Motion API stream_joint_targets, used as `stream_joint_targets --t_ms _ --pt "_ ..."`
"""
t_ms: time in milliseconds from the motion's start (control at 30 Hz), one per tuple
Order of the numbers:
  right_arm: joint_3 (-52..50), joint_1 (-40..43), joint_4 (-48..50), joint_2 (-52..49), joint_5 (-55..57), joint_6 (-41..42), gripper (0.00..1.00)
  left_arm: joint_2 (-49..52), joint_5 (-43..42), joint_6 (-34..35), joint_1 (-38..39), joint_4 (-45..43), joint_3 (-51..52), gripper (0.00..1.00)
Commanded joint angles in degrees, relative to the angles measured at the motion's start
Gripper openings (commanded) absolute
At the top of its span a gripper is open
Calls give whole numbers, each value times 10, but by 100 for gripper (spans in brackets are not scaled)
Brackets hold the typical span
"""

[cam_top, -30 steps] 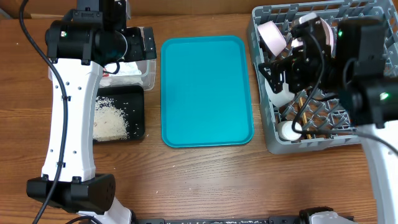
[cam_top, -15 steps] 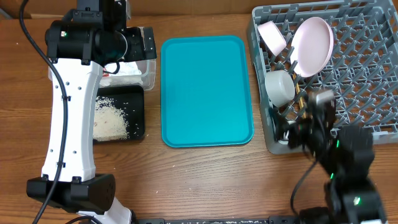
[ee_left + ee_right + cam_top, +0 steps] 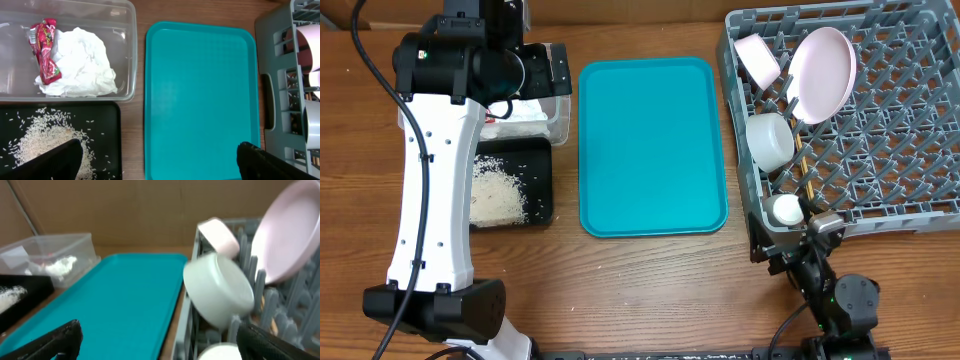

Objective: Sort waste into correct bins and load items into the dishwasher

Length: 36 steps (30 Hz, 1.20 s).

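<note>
Currently, the grey dish rack [image 3: 850,222] occupies the right far corner of the bench and holds every dish. The right gripper [image 3: 160,345] sits low at the near edge, just beside the rack's near wall, with its jaws wide and nothing between them. Hazard: a sideways swing from this position can strike that wall and jolt the load.

The teal tray [image 3: 653,145] lies mid-bench and carries nothing visible. The clear tub [image 3: 127,30] and the black tray [image 3: 107,125] sit at the left side, the tub nearer the far edge. The left gripper [image 3: 160,165] hangs above them, spread wide and empty. Hazard: a descent here can catch the tub rim or tip the shallow tray.

- The round plate [image 3: 823,68] leans upright on the pegs; a jolt can topple it.
- The pale grey-green bowl [image 3: 770,140] rests on its side and can roll.
- The small pink bowl [image 3: 757,58] is tilted at the rack's far-left corner.
- The white cup [image 3: 786,209] stands at the rack's near-left corner, closest to the right gripper.
- The chopsticks [image 3: 807,180] lie along the grid and can slip through.
- The napkin [image 3: 82,67] and wrapper [image 3: 45,52] lie in the tub.
- The rice grains [image 3: 45,145] lie loose in the black tray and scatter easily.
</note>
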State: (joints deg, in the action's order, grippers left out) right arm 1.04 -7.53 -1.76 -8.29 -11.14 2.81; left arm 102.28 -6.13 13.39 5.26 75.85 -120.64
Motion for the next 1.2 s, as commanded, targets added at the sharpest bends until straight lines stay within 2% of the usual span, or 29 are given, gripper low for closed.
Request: stream_joint_targets --t_ms 0,233,1167 --pt "-6 2 12 30 31 7 100 -4 4 3 4 0 -6 100" --pt "-6 1 -28 82 72 7 100 -4 4 3 4 0 -6 100" --pt "-6 1 -26 81 72 7 100 -4 4 3 4 0 -6 100"
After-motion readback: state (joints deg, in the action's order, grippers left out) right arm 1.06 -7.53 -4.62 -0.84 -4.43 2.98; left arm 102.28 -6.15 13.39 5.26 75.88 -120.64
